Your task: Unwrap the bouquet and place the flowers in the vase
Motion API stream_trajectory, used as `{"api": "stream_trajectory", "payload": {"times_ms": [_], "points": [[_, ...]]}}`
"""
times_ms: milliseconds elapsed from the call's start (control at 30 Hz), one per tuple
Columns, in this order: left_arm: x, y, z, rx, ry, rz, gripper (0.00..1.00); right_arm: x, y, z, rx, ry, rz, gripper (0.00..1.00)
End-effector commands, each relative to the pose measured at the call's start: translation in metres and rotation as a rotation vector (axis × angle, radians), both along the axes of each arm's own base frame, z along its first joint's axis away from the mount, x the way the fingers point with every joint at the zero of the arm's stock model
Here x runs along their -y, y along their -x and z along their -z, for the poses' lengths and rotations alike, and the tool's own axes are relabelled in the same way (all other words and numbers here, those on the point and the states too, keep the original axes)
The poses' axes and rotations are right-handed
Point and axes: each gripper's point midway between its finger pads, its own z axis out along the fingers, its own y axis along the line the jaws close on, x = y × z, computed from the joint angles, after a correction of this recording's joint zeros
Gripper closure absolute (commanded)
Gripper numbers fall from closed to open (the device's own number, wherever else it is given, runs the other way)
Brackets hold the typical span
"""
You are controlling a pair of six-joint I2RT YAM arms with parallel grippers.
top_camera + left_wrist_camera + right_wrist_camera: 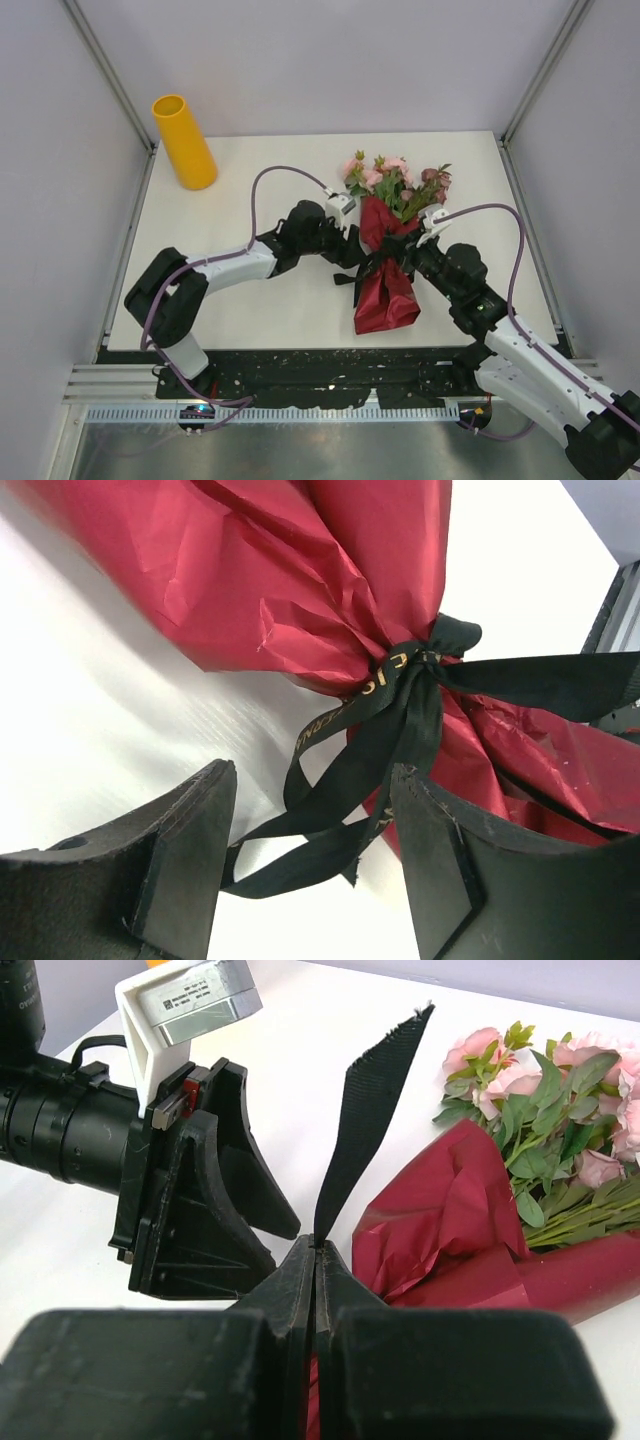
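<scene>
A flat white rectangular tabletop [240, 170] is spreading out beneath the left gripper [358, 262] and the right gripper [403, 252]. Plain pale grey wall panels [330, 60] are closing in beyond them, and slim aluminium corner posts [105, 75] are slanting upward. Soft, even light is falling everywhere. Behind the grippers, a black base strip [330, 365] is edging the table.

My right end effector [315, 1250] has its 2 fingers pressed flat together on a strip of black ribbon [370, 1110]. The strip stands up from the pinch with its frayed end free. The bouquet [470, 1240] lies just beside that pinch on the white worktop [300, 1040], with pink flowers [520, 1075] and green leaves spilling from the open end of its crumpled dark red paper. The left end effector [278, 1243] sits close on the side away from the bouquet.
</scene>
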Motion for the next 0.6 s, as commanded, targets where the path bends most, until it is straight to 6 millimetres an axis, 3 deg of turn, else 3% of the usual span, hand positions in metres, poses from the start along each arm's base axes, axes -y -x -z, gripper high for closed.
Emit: {"api": "stream_trajectory", "payload": {"times_ms": [0, 333, 567], "points": [[0.011, -0.003, -0.017, 0.060, 0.000, 0.083, 0.36, 0.003, 0.000, -0.018, 0.069, -0.018, 0.003, 0.95], [0.026, -0.006, 0.011, 0.022, -0.065, 0.131, 0.43, 0.003, 0.002, -0.025, 0.076, -0.035, 0.004, 0.95], [0.020, -0.012, 0.021, 0.036, -0.088, 0.083, 0.44, 0.004, 0.002, -0.029, 0.083, -0.039, 0.007, 0.95]]}}
